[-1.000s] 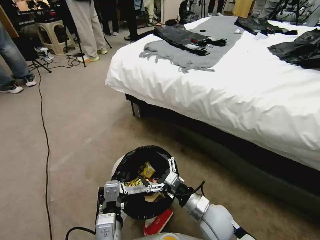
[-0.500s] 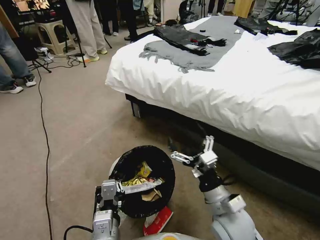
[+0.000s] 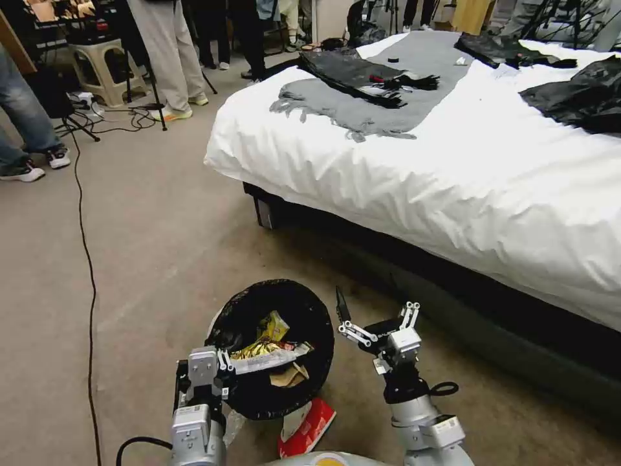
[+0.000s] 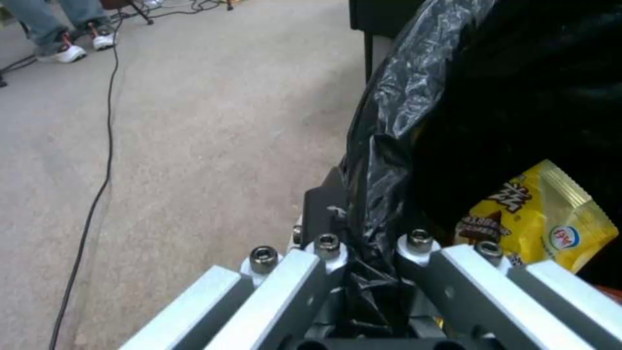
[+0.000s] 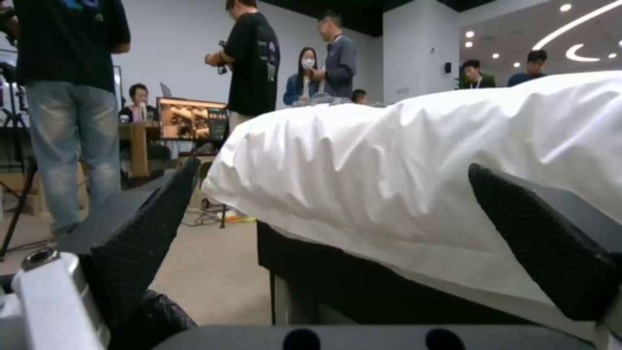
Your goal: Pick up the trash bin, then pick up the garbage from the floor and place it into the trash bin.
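- You are looking at beige-grey carpet [image 3: 149, 220], the floor running from the foreground to the far wall.
- A black cable [image 3: 84, 246] is trailing across it on your left.
- A bed [image 3: 453, 175] under a white cover is filling your right, its dark base [image 3: 453, 304] sitting in shadow.
- A beige plastic stool [image 3: 103, 68] is standing far left.
- Ceiling lights [image 5: 570, 29] are glowing above pale walls [image 5: 175, 58].

Even overhead indoor light; soft shadows; blurred wrist foregrounds
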